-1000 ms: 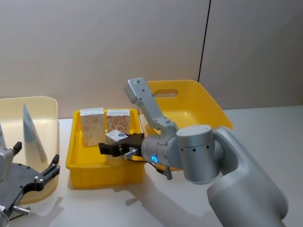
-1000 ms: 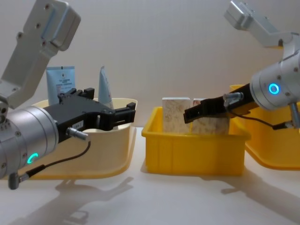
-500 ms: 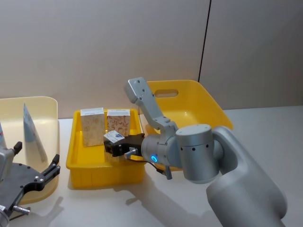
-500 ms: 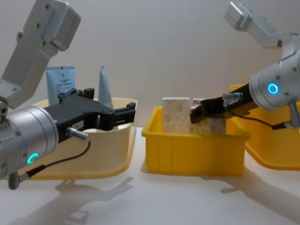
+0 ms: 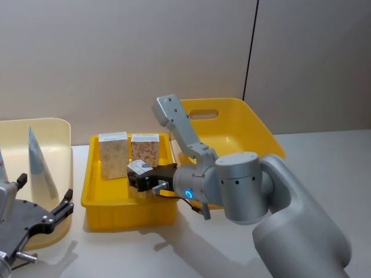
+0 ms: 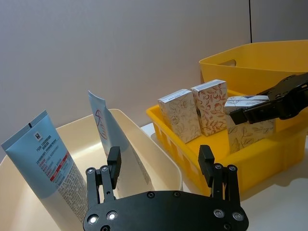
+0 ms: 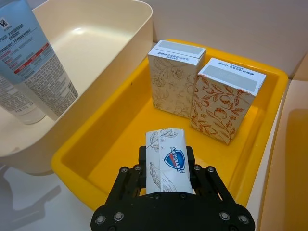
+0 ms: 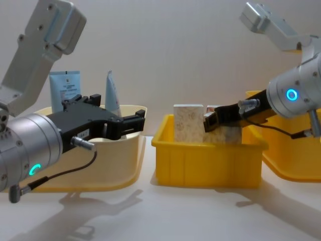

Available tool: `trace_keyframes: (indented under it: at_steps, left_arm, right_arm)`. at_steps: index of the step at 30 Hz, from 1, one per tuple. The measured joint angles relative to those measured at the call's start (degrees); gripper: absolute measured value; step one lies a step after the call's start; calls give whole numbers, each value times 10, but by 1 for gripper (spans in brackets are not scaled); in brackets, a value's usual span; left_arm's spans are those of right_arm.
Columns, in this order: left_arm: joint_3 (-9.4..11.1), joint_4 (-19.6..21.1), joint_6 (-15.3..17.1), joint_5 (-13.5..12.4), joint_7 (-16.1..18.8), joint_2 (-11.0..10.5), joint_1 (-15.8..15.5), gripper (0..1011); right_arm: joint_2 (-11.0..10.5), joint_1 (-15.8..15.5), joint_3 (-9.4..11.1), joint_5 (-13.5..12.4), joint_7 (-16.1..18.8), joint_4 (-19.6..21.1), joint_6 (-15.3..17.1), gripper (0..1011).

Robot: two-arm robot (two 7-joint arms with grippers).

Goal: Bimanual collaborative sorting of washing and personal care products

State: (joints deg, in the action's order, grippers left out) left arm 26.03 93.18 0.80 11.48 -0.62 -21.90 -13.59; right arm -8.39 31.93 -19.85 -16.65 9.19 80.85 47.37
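Held carton [image 7: 163, 144]: right gripper [image 7: 166, 161] is covering its lower end.
Standing cartons [image 8: 188, 123]: small yellow bin's wall [image 8: 208, 160] is hiding their lower halves in the chest view.
Tubes [image 8: 64, 88]: cream bin [image 8: 118, 155] is hiding their caps.
Tube print [image 6: 45, 163]: is showing too small to read.

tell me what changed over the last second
The right claw, open around a floral carton in the small yellow bin, closed on it almost in place, then stopped. Nothing was released. The left claw stays open by the cream bin; the tubes and both standing cartons are unmoved.
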Motion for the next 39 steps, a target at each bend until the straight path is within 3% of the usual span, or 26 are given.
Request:
trace_keyframes:
  at_steps: [6,20,30,39]
  left_arm:
    - [0,0,0,0,0,0,0,1003]
    - [0,0,0,0,0,0,0,1003]
    - [0,0,0,0,0,0,0,1003]
    - [0,0,0,0,0,0,0,1003]
  right_arm:
    - [-1,-1,0,1,2,3,-7,402]
    - [-3,-2,17,-6,26,34,-66,402]
    - [-5,14,43,-16,33,54,-123,402]
    - [-12,31,64,-13,19,55,-165,402]
